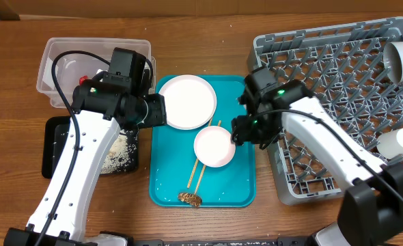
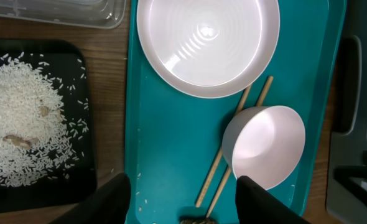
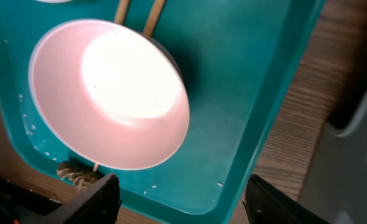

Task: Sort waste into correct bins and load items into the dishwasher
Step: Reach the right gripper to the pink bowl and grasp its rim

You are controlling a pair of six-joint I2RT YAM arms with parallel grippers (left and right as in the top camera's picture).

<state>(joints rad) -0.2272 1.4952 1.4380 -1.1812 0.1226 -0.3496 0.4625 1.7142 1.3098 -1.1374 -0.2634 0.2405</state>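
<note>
A large white plate [image 1: 186, 101] and a small white bowl [image 1: 214, 145] lie on the teal tray [image 1: 166, 184], the bowl resting over thin chopsticks [image 1: 198, 174]. A brown food scrap [image 1: 189, 199] sits at the tray's near edge. My left gripper [image 2: 183, 202] hangs open above the tray's left half, with nothing between its fingers. My right gripper [image 3: 180, 199] is open too, beside the bowl [image 3: 109, 93] at the tray's right rim. Loose rice [image 2: 22, 118] fills the black tray [image 1: 54, 147]. A red wrapper [image 1: 85, 80] lies in the clear tub [image 1: 99, 51].
The grey dish rack [image 1: 338, 102] stands at the right. A white cup [image 1: 401, 60] lies in its far corner and another white piece [image 1: 397, 141] at its right edge. A few rice grains dot the teal tray. Bare wood shows between tray and rack.
</note>
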